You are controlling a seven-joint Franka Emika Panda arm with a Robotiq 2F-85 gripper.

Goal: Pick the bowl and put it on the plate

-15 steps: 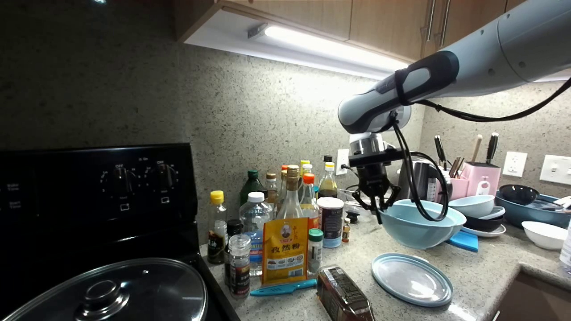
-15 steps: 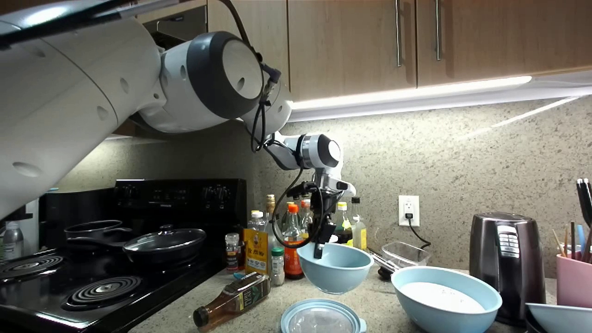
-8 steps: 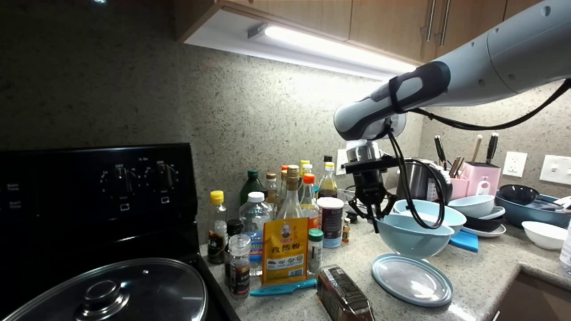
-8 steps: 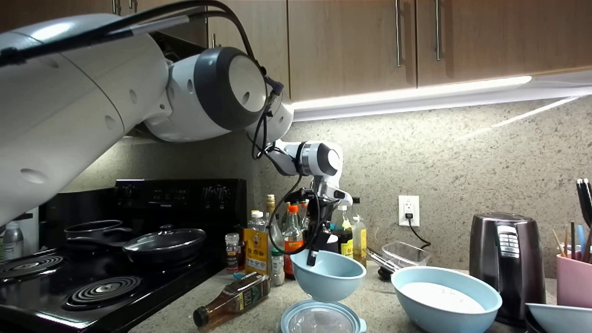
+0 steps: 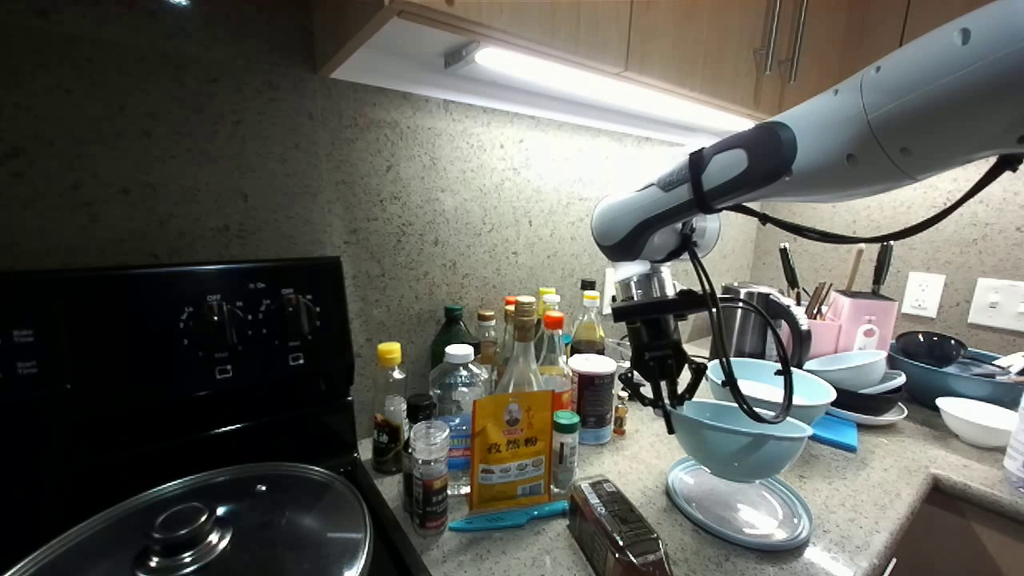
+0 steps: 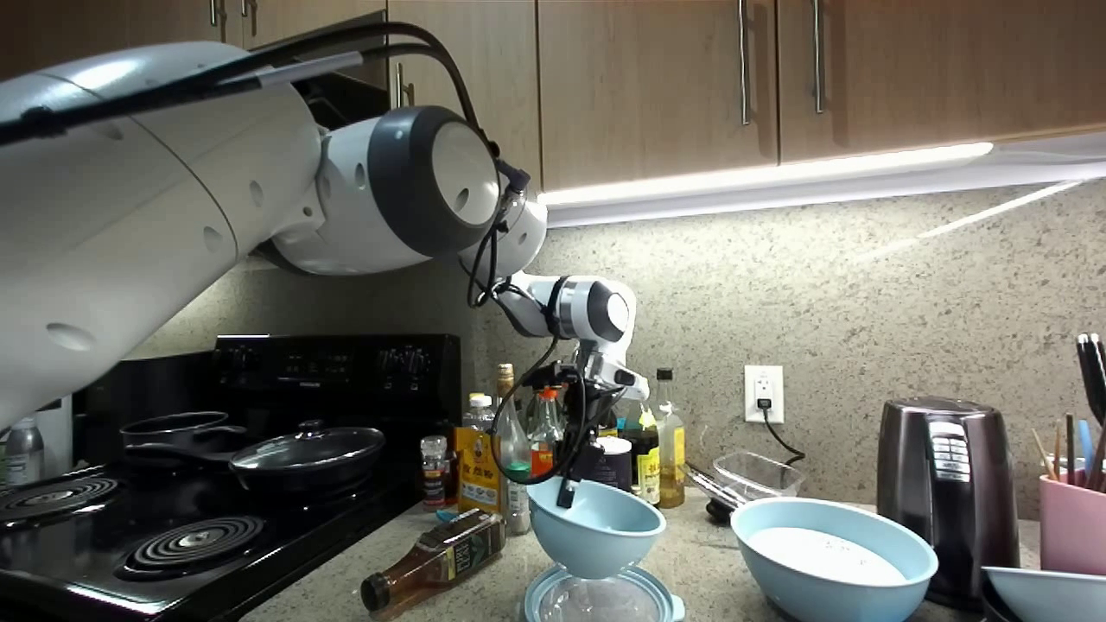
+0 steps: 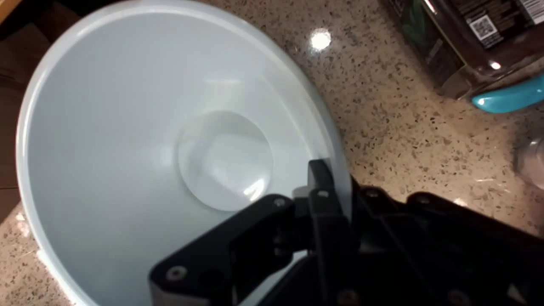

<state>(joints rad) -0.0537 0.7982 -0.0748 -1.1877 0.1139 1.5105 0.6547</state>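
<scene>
The pale blue bowl (image 5: 740,452) hangs from my gripper (image 5: 672,416) by its rim, slightly tilted, with the gripped side higher. It also shows in an exterior view (image 6: 596,540) and fills much of the wrist view (image 7: 106,127). My gripper (image 7: 338,180) is shut on the bowl's wall, one finger (image 7: 321,172) inside and the other outside, mostly dark. The pale blue plate (image 5: 748,520) lies on the counter below the bowl, also in an exterior view (image 6: 605,602). The bowl hides its far part. The bowl's base looks just above the plate; I cannot tell the exact gap.
A similar larger pale blue bowl (image 6: 834,583) stands close by on the counter. A brown sauce bottle (image 5: 620,528) lies beside the plate, near a teal knife (image 5: 508,518). Several upright bottles and a spice packet (image 5: 512,448) stand along the wall. A kettle (image 6: 949,501) stands further along.
My gripper has moved down and towards the stove side with the bowl in it. The bowl has come closer to the plate. The plate has not moved.
</scene>
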